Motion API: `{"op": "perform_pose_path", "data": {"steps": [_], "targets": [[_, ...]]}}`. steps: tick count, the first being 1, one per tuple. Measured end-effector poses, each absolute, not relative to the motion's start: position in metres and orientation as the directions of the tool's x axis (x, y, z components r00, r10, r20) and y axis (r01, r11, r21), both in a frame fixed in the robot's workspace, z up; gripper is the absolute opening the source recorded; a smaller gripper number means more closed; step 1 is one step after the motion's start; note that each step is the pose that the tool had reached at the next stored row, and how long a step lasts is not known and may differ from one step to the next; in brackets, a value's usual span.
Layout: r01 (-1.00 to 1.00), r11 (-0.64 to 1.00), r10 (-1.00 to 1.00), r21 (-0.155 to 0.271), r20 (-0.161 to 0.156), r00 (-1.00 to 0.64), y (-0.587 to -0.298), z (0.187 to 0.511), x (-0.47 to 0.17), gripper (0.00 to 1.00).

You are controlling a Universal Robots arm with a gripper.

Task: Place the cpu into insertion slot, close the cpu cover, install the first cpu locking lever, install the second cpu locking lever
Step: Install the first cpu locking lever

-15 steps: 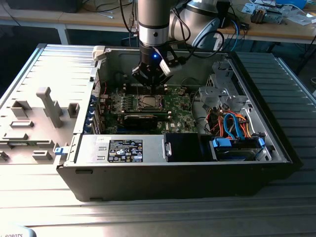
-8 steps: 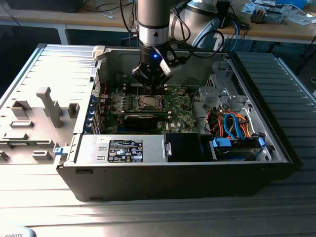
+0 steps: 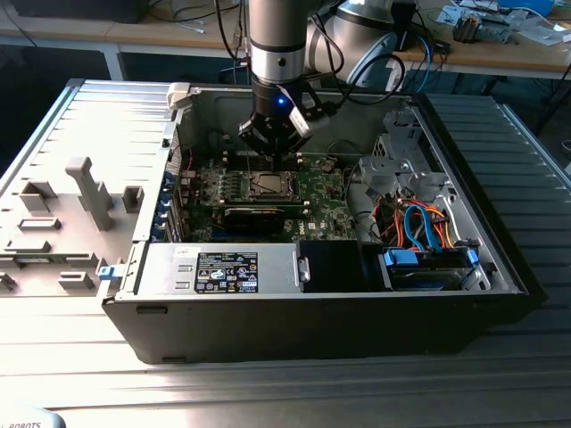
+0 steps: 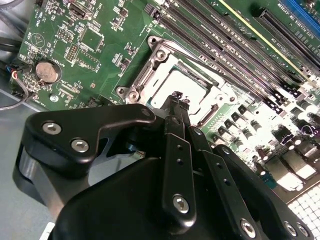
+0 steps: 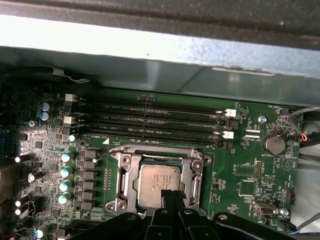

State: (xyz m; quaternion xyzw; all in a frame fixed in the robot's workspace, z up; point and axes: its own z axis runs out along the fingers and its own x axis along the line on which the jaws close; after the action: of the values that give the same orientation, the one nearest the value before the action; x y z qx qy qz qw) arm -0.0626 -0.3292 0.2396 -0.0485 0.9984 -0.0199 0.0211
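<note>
The cpu [image 5: 158, 183] lies flat in the insertion slot [image 5: 122, 204] on the green board, its grey top showing. The silver cpu cover [image 5: 131, 181] lies down around it as a frame. My gripper [image 5: 170, 195] is shut with nothing between its narrow black fingertips, which hover just above the chip's edge at one side of the socket. In the second wrist view the gripper [image 4: 179, 98] tips point at the cpu [image 4: 172, 80] inside the cpu cover [image 4: 150, 75]. In the exterior view the gripper [image 3: 270, 150] hangs inside the open computer case above the cpu [image 3: 268, 185].
Long black memory slots [image 5: 155, 120] run beside the socket. A round coin battery [image 5: 274, 144] and rows of capacitors [image 5: 65, 172] stand on the board. The case wall [image 3: 205, 111], a black card [image 3: 254, 217] and a bundle of cables [image 3: 419, 223] surround the work area.
</note>
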Motion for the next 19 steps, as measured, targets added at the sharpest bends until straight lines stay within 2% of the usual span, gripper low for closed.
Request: {"op": "perform_pose_path", "data": {"steps": [19], "targets": [[-0.127, 0.991, -0.128, -0.042, -0.04, -0.991, -0.3292, 0.2396, -0.0626, 0.11]]}}
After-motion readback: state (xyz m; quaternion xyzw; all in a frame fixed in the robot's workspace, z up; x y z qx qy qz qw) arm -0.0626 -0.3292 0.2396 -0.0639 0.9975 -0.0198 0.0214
